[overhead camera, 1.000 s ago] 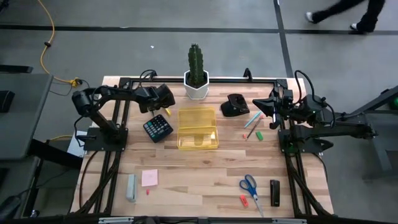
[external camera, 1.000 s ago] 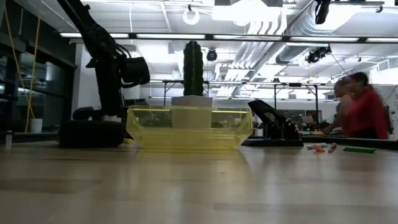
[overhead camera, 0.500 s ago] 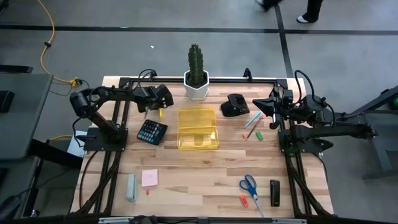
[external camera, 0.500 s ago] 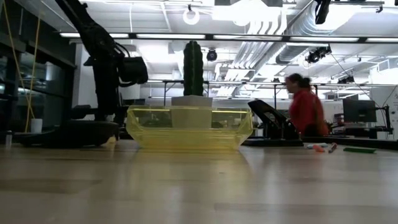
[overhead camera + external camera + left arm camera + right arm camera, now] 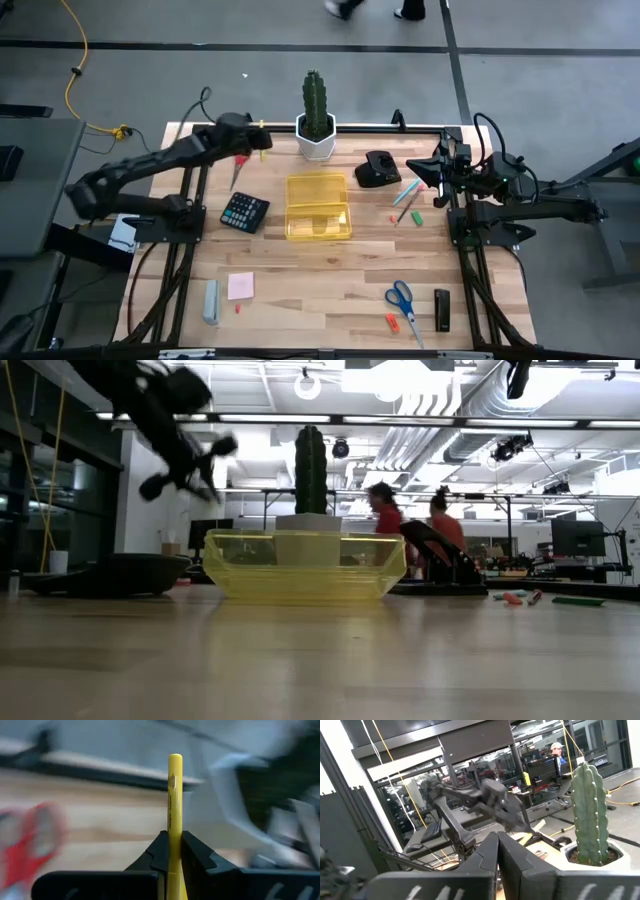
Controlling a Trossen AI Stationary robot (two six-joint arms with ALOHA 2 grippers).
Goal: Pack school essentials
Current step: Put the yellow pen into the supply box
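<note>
My left gripper [image 5: 255, 143] is up over the table's far left, beside the cactus [image 5: 315, 115], and shut on the thin yellow highlighter [image 5: 174, 795]. In the low view it [image 5: 222, 446] hangs high above the table. Red-handled scissors [image 5: 236, 166] lie below it on the wood. The open yellow box [image 5: 318, 207] rests on the table's middle. Blue-handled scissors [image 5: 401, 297], a pink sticky-note pad [image 5: 240, 286] and small green and red pieces [image 5: 417, 217] lie flat. My right gripper [image 5: 497, 837] waits shut at the far right [image 5: 414, 166]. My left gripper pinches the highlighter's shaft [image 5: 174, 839] between its two fingers. The highlighter lies across the fingers, and a long stretch of it juts out to one side. It is lifted clear of the table.
A black calculator [image 5: 245, 211] lies left of the box. A black stapler-like thing [image 5: 380, 168] and some pens [image 5: 408, 193] sit at the far right. A grey piece [image 5: 211, 300] and a black one [image 5: 442, 310] lie near the front edge. People walk in the room behind.
My left gripper has shut on the yellow highlighter near the calculator. It has then swung up and toward the table's far edge, lifting the highlighter clear. The left arm now stretches out high over the far left corner.
</note>
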